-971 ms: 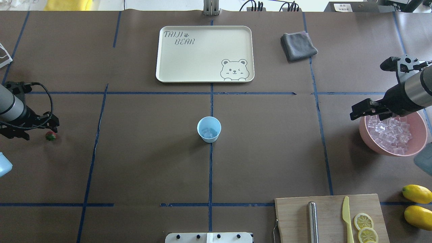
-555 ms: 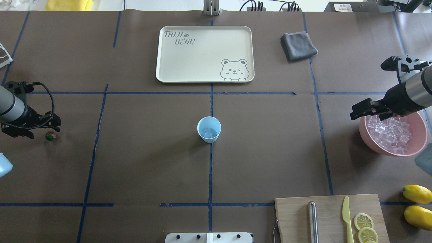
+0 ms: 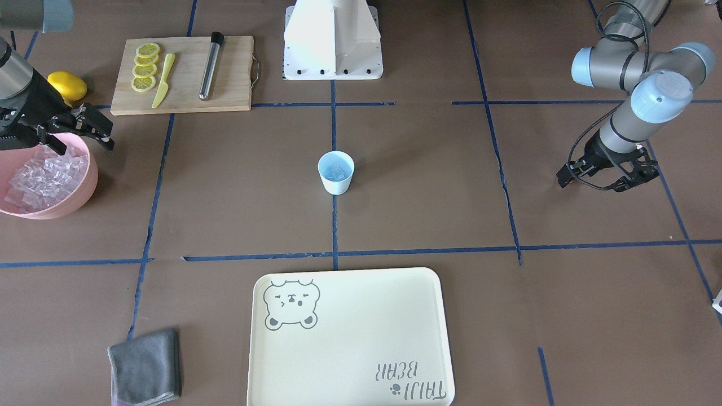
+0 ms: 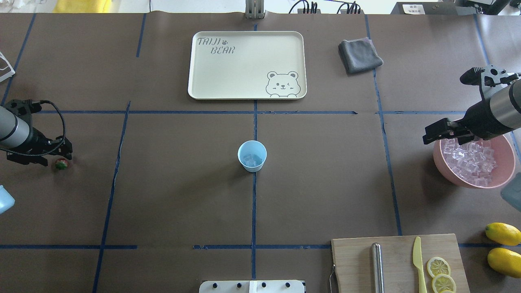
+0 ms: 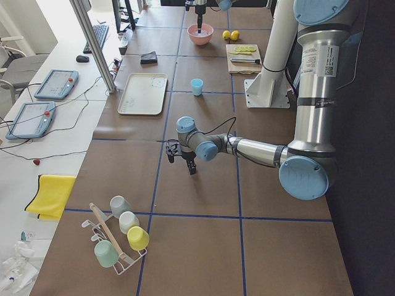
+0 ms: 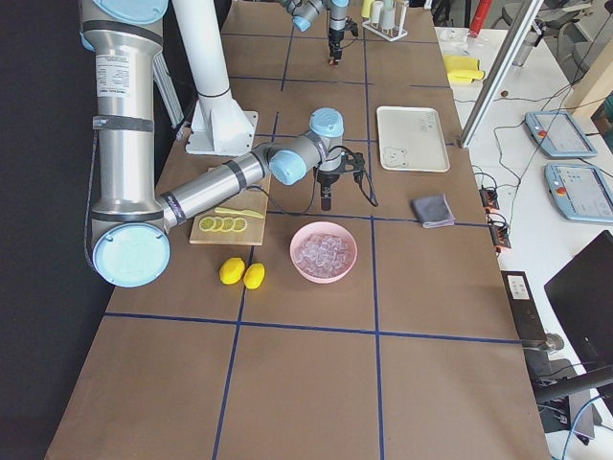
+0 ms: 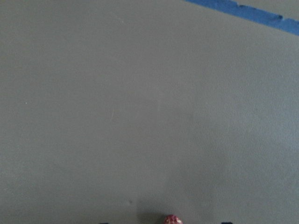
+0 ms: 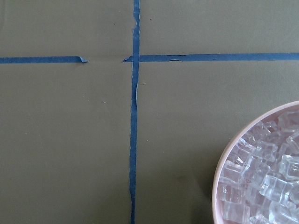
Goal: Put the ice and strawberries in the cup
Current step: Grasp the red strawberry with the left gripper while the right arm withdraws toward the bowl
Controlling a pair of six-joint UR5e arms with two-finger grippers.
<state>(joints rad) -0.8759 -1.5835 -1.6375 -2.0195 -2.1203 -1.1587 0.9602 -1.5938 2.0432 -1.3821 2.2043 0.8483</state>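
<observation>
The pale blue cup (image 4: 252, 156) stands at the table's middle with a few ice cubes in it; it also shows in the front view (image 3: 336, 172). More ice (image 4: 470, 160) fills the pink bowl (image 4: 438, 162) at the right. The tiny red strawberry (image 4: 61, 163) lies on the table at the far left. My left gripper (image 4: 63, 156) hangs just over it, open, with the strawberry (image 7: 173, 220) between its fingertips at the bottom edge of the left wrist view. My right gripper (image 4: 430, 133) is open and empty above the bowl's left rim.
A cream bear tray (image 4: 246, 65) and a grey cloth (image 4: 360, 55) lie at the far side. A cutting board (image 4: 399, 260) with a knife, a metal rod and lemon slices sits near right, beside two lemons (image 4: 502, 234).
My left arm has drawn back slightly to the left and the gripper has settled closer to the strawberry. The right arm has barely moved.
</observation>
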